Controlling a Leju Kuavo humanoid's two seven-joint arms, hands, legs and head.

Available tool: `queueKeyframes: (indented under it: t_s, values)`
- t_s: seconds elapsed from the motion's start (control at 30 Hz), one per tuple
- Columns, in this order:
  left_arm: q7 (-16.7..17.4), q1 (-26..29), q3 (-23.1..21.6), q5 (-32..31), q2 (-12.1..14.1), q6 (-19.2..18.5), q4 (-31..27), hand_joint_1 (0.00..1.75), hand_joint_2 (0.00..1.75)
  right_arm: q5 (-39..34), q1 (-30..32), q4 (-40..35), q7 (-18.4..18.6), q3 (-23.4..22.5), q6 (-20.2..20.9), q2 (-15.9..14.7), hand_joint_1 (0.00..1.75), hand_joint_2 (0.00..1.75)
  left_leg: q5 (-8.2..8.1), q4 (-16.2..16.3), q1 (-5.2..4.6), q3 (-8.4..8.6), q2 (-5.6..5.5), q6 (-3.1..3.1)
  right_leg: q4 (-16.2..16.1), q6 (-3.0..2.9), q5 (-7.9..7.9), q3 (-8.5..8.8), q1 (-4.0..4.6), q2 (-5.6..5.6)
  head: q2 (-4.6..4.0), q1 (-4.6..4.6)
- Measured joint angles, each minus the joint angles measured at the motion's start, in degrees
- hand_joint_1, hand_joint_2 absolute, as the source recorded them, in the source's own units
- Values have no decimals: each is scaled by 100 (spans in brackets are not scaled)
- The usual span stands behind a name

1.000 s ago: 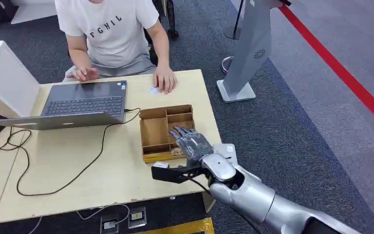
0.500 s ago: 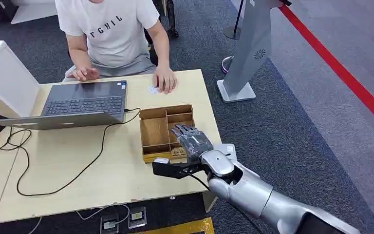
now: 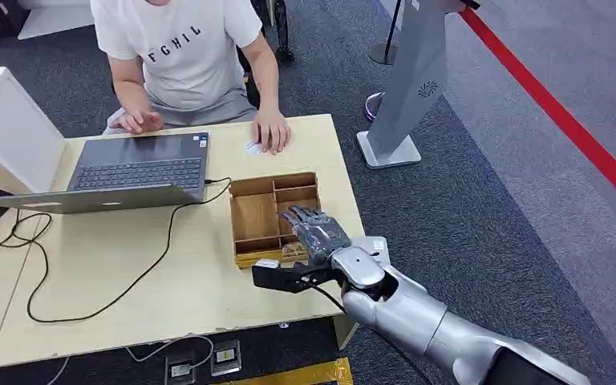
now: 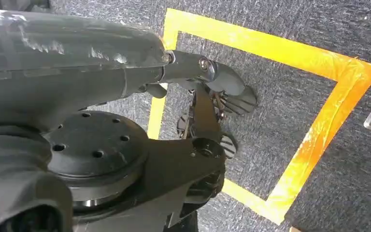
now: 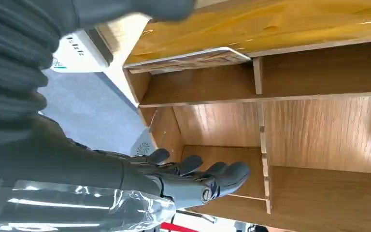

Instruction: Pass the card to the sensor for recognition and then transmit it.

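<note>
Head view: the right hand [image 3: 314, 233] hovers with fingers spread, holding nothing, over the wooden tray [image 3: 254, 216], probably poised to pick a card. Right wrist view: the card [image 5: 193, 58] stands tilted in the compartment nearest the robot, long axis along the tray's near wall. Left wrist view: I cannot tell the pose of the left hand's fingers.

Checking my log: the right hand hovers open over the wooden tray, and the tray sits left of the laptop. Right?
Not quite. In the head view the wooden tray sits right of the laptop, not left. The right hand does hover open over it.
</note>
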Motion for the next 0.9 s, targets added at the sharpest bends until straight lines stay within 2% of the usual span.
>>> queueKeyframes:
  t_s: [0.9]
  values:
    - [-2, -1, -7, -37, 0, 0, 2, 0, 0, -48, -64, 57, -92, 11, 22, 48, 175, 175, 0, 0, 0, 0, 0, 0, 1, 0, 0, 0, 0, 0, 0, 0]
